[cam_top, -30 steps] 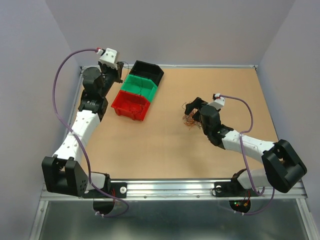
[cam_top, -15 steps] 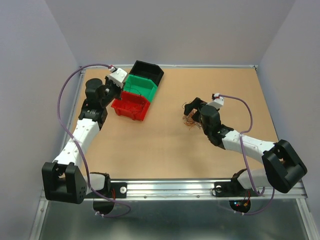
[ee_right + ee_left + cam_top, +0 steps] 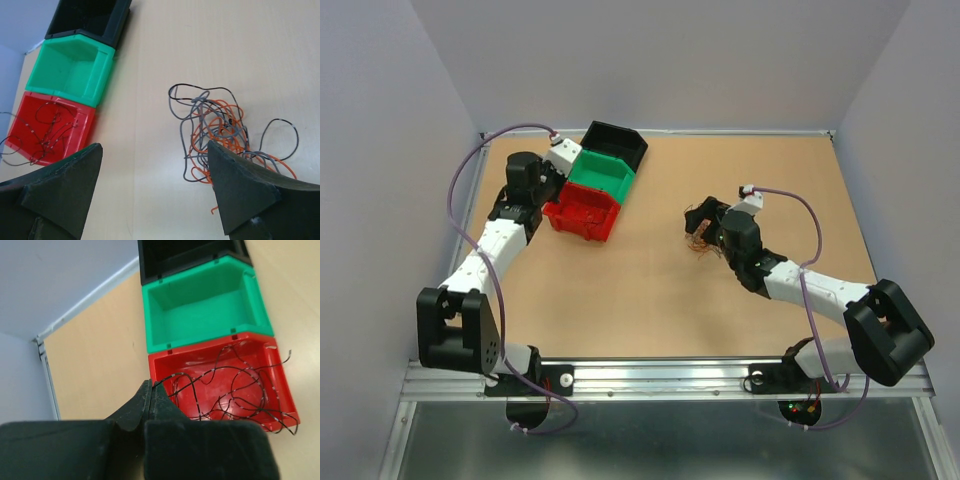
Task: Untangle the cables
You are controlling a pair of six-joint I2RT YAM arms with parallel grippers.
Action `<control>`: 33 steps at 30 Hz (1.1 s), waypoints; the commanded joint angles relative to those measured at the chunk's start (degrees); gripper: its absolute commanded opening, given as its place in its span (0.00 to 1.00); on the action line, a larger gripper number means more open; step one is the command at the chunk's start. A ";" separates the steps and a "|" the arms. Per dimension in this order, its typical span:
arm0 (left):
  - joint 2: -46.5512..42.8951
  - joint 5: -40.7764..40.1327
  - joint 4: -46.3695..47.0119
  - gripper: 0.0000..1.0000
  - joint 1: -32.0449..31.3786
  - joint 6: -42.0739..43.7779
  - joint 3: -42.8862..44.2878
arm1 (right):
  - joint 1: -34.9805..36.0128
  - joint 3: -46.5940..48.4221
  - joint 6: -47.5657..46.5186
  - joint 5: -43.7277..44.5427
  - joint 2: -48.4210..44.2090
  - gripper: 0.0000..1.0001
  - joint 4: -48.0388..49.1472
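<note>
My left gripper (image 3: 152, 387) is closed, its two fingers pressed flat together just beside the near left corner of the red bin (image 3: 200, 354). It pinches one end of a dark strand (image 3: 220, 390). From my fingertips that strand climbs over the red bin's rim and sprawls in loose loops across its floor. A couple of loops hang out over the wall on the side away from my fingers.

The green bin (image 3: 205, 337) sits touching the red bin on its far side. The black bin (image 3: 190, 257) is beyond that, so the three stand in one row.

The rest of the cables (image 3: 220, 125) lie on the table (image 3: 150, 75), well apart from the red bin, off to its right. They form a small clump of orange and grey strands knotted through each other. My right gripper (image 3: 154, 146) hangs over that spot with its fingers spread wide and nothing between them. The clump is just ahead of the finger farther from the red bin.
</note>
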 commanded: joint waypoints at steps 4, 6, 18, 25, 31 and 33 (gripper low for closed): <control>6.26 -7.09 -2.67 0.00 0.23 1.09 4.73 | -0.24 0.86 -6.12 -11.47 1.66 0.84 6.74; 8.89 -6.83 -3.29 0.00 0.14 0.83 5.60 | -0.24 1.56 -6.39 -14.19 2.98 0.82 7.09; 15.77 -9.64 -4.70 0.00 -0.82 -4.80 9.48 | 0.63 4.46 -13.50 -36.85 8.25 0.70 15.00; 11.90 -6.66 -4.43 0.00 -0.21 -6.55 7.81 | 5.82 14.55 -25.44 -43.82 15.98 0.79 12.29; 10.49 -2.62 -5.93 0.00 1.55 -8.22 8.07 | 9.16 25.63 -33.63 -43.65 24.32 0.81 4.72; 10.31 -1.82 -6.10 0.00 1.99 -8.49 8.16 | 9.60 28.71 -34.43 -43.30 26.44 0.81 3.76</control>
